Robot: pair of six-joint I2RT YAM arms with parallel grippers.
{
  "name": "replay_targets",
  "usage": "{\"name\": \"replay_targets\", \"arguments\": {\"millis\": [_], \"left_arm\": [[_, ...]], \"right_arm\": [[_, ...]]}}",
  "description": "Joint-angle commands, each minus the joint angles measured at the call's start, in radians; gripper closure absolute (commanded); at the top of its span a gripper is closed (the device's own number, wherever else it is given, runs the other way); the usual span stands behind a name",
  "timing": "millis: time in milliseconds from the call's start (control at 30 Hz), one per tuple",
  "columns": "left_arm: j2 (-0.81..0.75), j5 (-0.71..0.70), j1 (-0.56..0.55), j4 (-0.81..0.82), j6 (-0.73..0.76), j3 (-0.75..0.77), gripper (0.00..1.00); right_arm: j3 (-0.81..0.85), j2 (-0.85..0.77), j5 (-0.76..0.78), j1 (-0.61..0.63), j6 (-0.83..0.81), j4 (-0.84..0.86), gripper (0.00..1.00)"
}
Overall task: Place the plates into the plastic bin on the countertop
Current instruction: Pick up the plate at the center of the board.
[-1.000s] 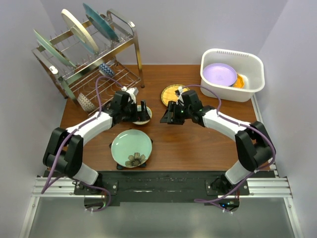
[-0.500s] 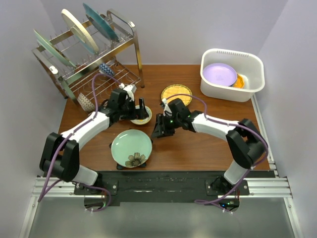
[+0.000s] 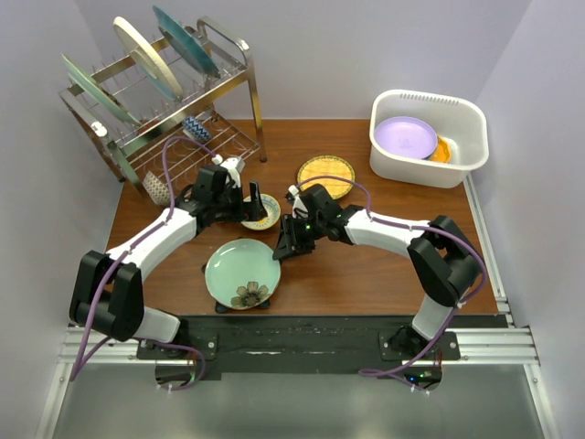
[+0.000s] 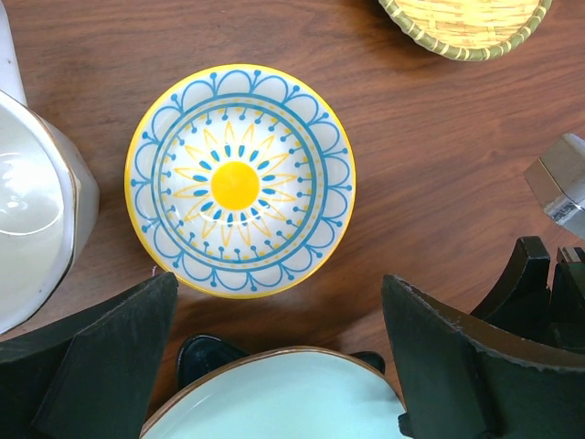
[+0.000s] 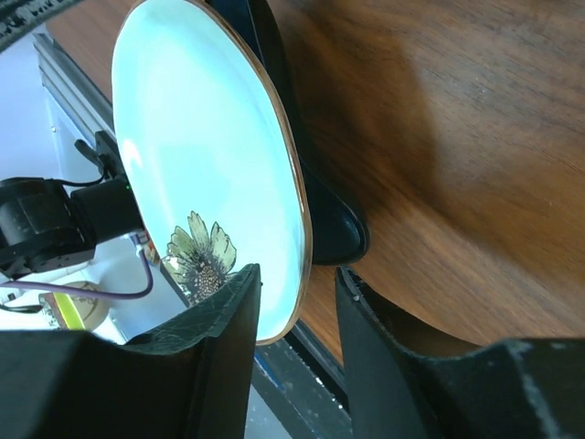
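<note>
A mint green plate with a flower print lies on a dark-blue star-shaped plate near the countertop's front edge. My right gripper is at its right rim. In the right wrist view that gripper is open, its fingers straddling the rim of the mint plate with a gap on each side. My left gripper hangs wide open and empty above the small bowl. The white plastic bin at back right holds a lavender plate and an orange plate. A yellow-brown plate lies mid-table.
A metal wire dish rack at back left holds several upright plates. Patterned cups sit on its lower tier. A white vessel stands left of the small bowl. The table's front edge and rail lie just beyond the mint plate.
My right gripper has travelled left from beside the yellow-brown plate to the mint plate's right rim, its jaws narrowing. The left gripper has shifted slightly left and stayed wide open.
</note>
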Motion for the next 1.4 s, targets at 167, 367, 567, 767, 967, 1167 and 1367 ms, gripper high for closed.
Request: {"name": "replay_targets", "arguments": {"millis": [167, 367, 567, 767, 967, 1167, 1367], "left_arm": [[-0.011, -0.001, 0.007, 0.014, 0.026, 0.004, 0.02], [-0.005, -0.004, 0.007, 0.013, 0.028, 0.004, 0.02], [0.002, -0.005, 0.008, 0.014, 0.031, 0.005, 0.02], [0.006, -0.005, 0.008, 0.014, 0.031, 0.002, 0.02], [0.008, -0.007, 0.008, 0.016, 0.036, -0.001, 0.02], [0.011, -0.011, 0.007, 0.016, 0.037, -0.003, 0.02], [0.006, -0.008, 0.007, 0.018, 0.042, -0.001, 0.02]], "right_arm": [[0.046, 0.012, -0.04, 0.007, -0.018, -0.025, 0.62], [0.043, 0.034, -0.065, 0.008, -0.013, -0.01, 0.66], [0.037, 0.048, -0.095, 0.008, 0.002, 0.013, 0.68], [0.019, 0.062, -0.13, 0.008, 0.024, 0.064, 0.69], [-0.001, 0.085, -0.164, 0.008, 0.065, 0.128, 0.69], [-0.006, 0.104, -0.177, 0.01, 0.076, 0.148, 0.69], [0.0, 0.126, -0.175, 0.01, 0.077, 0.145, 0.68]]}}
